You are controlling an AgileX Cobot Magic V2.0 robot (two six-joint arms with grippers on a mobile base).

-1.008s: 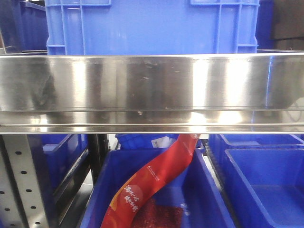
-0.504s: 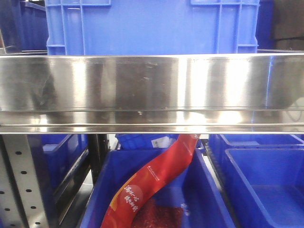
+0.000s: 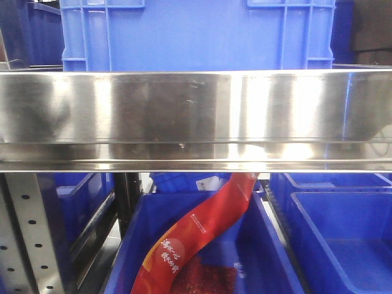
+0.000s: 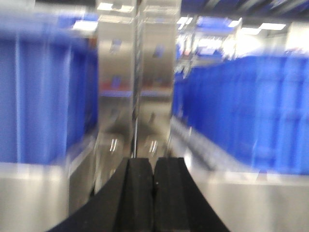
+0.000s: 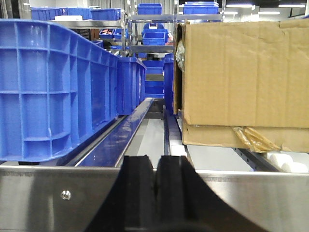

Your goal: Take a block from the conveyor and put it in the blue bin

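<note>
No block shows in any view. In the front view a steel conveyor side rail (image 3: 196,116) crosses the frame, with a large blue bin (image 3: 196,33) on it. Neither gripper shows in the front view. My left gripper (image 4: 153,166) is shut and empty, pointing at a blurred steel post (image 4: 137,77) between blue crates. My right gripper (image 5: 155,166) is shut and empty, level with a steel rail (image 5: 241,198), between a blue crate (image 5: 53,87) on the left and cardboard boxes (image 5: 241,72) on the right.
Below the rail in the front view, a blue bin (image 3: 269,257) holds a red packet (image 3: 196,236); another blue bin (image 3: 343,239) stands to its right. A perforated steel leg (image 3: 24,233) is at the lower left. White rollers (image 5: 285,164) lie under the cardboard boxes.
The front view shifts a few pixels; nothing else there moves. The left wrist view is motion-blurred now.
</note>
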